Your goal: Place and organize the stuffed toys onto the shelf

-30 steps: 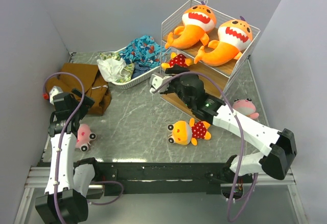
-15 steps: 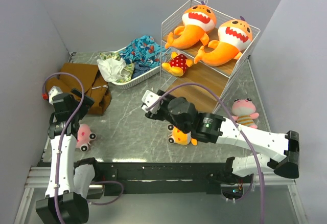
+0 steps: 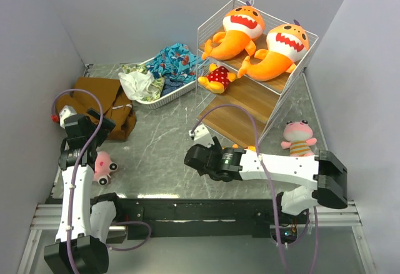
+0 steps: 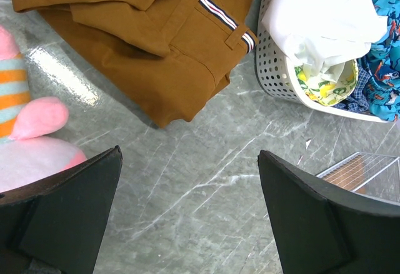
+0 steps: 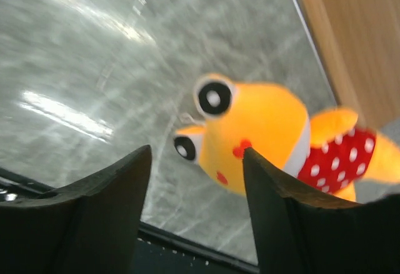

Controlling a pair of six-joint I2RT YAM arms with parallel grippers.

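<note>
Two orange shark plushes (image 3: pixel 237 29) (image 3: pixel 279 50) lie on the top tier of the white wire shelf (image 3: pixel 240 114). A yellow-headed doll in a red dotted dress (image 3: pixel 217 77) rests on a lower plank. A second doll (image 5: pixel 262 133) lies on the table, almost hidden under my right arm in the top view. My right gripper (image 3: pixel 201 159) (image 5: pixel 197 151) is open low over its head, which lies just beyond the fingertips. One pink striped plush (image 3: pixel 298 137) sits right of the shelf. The other (image 3: pixel 102 166) (image 4: pixel 25 136) lies beside my open, empty left gripper (image 3: pixel 84 127) (image 4: pixel 189 154).
A low white basket (image 3: pixel 164 99) (image 4: pixel 275 80) of patterned clothes stands left of the shelf. A brown cloth (image 3: pixel 106 102) (image 4: pixel 144 36) is spread at the far left. Grey walls close in the table on three sides, and the black front rail runs just behind the right gripper.
My right arm has drawn back from the shelf, where one doll stays on the plank, and swung down to the near edge over the doll on the table. The left arm has not moved.
</note>
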